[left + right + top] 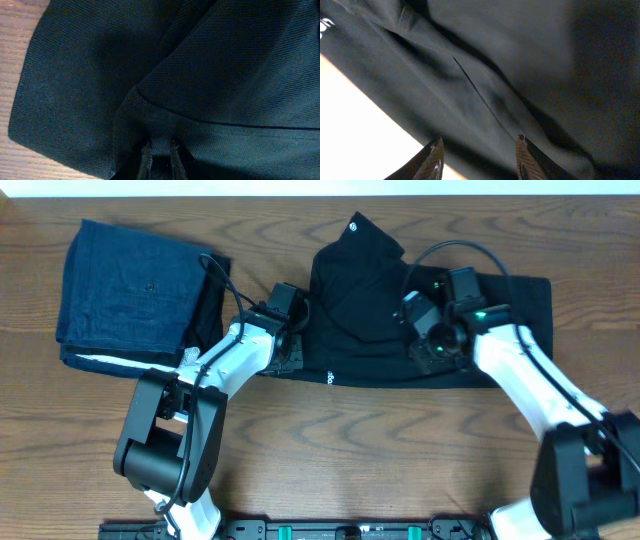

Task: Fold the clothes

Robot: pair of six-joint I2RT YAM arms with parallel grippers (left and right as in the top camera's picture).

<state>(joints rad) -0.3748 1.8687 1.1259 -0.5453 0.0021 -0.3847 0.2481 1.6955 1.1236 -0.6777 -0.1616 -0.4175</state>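
Shirt: we are finding the black shirt [370,310] lying across the far middle of the table [380,450], gathered into a long band with a sleeve poking toward the far edge.
Left gripper [160,147]: we are seeing its fingers nearly together at the shirt's left end, a thin ridge of cloth between them (clamped or just let go, we cannot tell).
Right gripper [479,145]: its jaws are standing well apart over the right half, holding nothing.
Risk, left: if that ridge is catching on the fingers, we are judging that lifting away could drag the fold open.
Risk, right: a wide bite here could be taking several layers at once and bunching the band.
Fabric: we are looking at a soft, fine-meshed knit, limp, creasing in long diagonal ridges.
Neighbour: a folded denim-like garment [125,285], stiffer and squarer, is sitting to the left, close to the shirt's end.
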